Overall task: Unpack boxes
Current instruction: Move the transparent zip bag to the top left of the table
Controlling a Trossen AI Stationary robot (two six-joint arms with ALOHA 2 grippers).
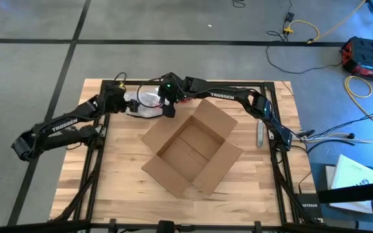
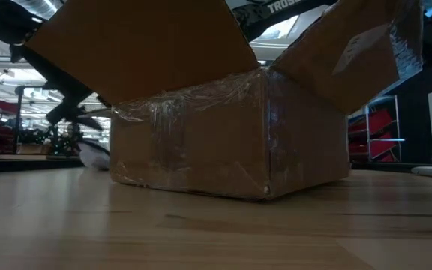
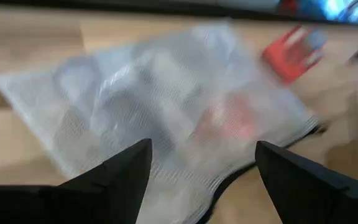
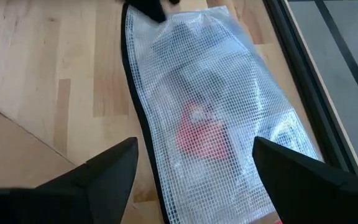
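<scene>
Hovering over the clear plastic bag [image 4: 222, 118] at the far edge of the worktop [image 1: 109, 188], both end effectors are standing spread and empty. Left end effector [image 3: 201, 171]: fingers wide apart, bag showing between them, nothing pinched. Right end effector [image 4: 194, 168]: likewise splayed above the bag, gripping nothing; whether either fingertip is grazing the plastic cannot be told. Bag is lying flat on the wood, something red showing through it; a small red object [image 3: 291, 53] is sitting just beside it. The box [image 1: 193, 149] is resting mid-worktop, near the bag but apart from it, flaps folded outward, inside looking bare from above.

Judgement: some contents are looking still inside the bag, so the unpacking step is not closing out yet. Next move is probably calling for the right end effector closing on the bag
</scene>
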